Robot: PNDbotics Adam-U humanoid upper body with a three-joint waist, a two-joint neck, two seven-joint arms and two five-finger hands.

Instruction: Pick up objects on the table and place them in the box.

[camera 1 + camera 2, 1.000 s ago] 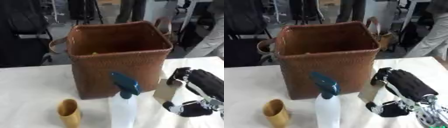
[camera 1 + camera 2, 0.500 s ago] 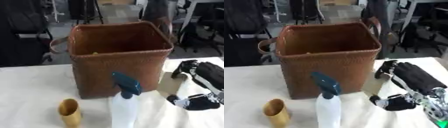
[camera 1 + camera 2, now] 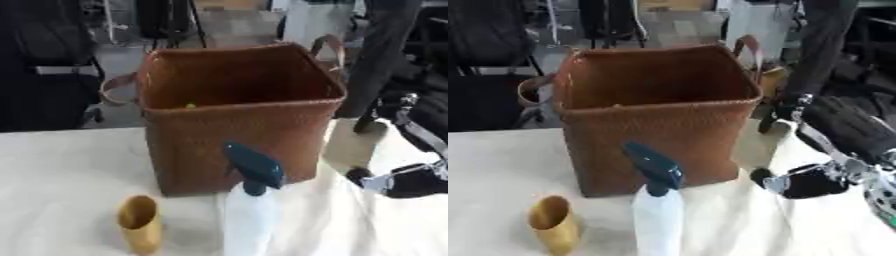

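A brown wicker basket (image 3: 236, 95) with side handles stands at the middle of the white-clothed table. Inside it, by the near wall, lies a small yellow-green thing (image 3: 190, 105). In front stand a white spray bottle (image 3: 249, 215) with a teal trigger and, further left, a yellow cup (image 3: 140, 225). My right hand (image 3: 846, 132) hangs just right of the basket, about level with its lower half. Its fingers curl over the top of a flat tan piece (image 3: 350, 145) and the thumb sits below it. The piece is off the table, close to the basket's right wall.
The white cloth (image 3: 61, 175) covers the table to the left and front. Behind the table are black chairs (image 3: 44, 75) and a person's legs (image 3: 385, 50) at the far right.
My right hand has risen and drawn slightly right with the tan piece, from table level to beside the basket wall. Basket, bottle and cup have stayed put.
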